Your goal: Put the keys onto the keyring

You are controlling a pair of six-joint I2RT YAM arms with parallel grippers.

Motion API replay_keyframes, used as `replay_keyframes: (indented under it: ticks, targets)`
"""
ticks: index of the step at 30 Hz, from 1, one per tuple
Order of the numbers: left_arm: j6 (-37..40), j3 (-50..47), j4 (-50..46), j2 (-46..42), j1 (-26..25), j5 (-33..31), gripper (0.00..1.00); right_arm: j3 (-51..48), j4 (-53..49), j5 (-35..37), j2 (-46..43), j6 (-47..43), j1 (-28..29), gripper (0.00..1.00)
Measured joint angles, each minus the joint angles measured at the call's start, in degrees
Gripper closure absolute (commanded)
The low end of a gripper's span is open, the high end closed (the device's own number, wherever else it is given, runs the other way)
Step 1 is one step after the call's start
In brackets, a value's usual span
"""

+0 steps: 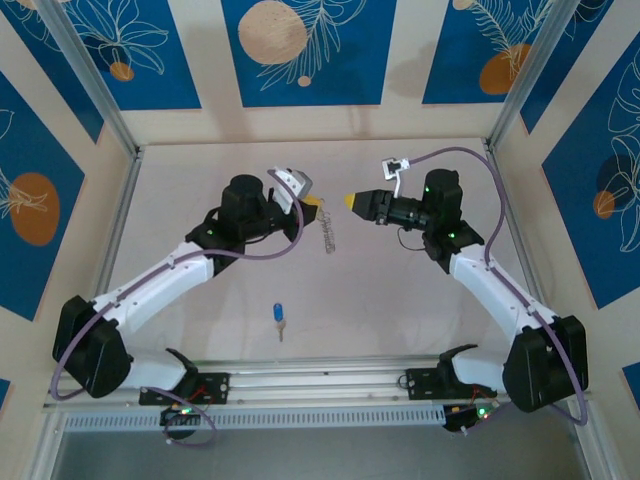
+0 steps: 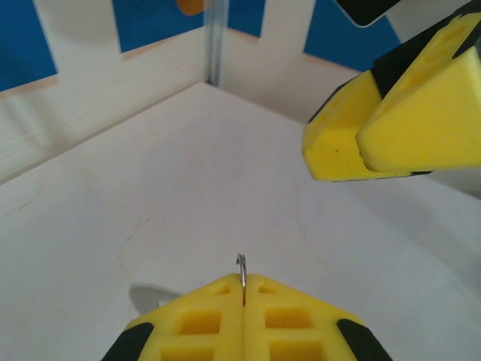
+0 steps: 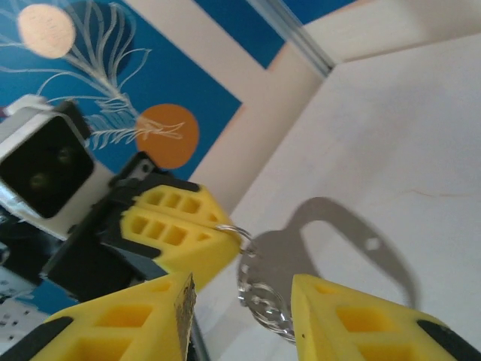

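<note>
Pale table (image 1: pixel 400 310). Left claw (image 2: pixel 243 289) clamped on keyring (image 1: pixel 330 235); right claw (image 3: pixel 242 284) apart, just beside it. Key (image 1: pixel 279 316) well away from both: you pass the keyring to the right claw next.

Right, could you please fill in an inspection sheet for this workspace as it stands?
Surface: pale table, faintly scuffed.
Job's things: blue-headed key lies on the table, apart from the keyring, which hangs from the left gripper; key not on it.
Clutter: nothing seen.
Grippers: left gripper shut on the keyring's metal ring; right gripper open, facing it, holding nothing.
Cables: purple cables loop along both arms.
Surroundings: blue leaf-print panels, metal frame posts.
</note>
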Motion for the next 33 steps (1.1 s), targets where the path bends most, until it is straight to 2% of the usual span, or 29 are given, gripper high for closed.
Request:
replay_keyframes:
  ticks: [19,33]
  targets:
    - [-10.4,-3.7,14.3,-2.9,2.1,15.0,1.00,0.7,4.8,-11.4,-0.5,-2.3,0.4,0.59]
    - [-17.0,-3.7,20.8,-2.9,2.3,22.2,1.00,3.5,10.2,-12.8,-0.1,-1.0,3.1,0.59]
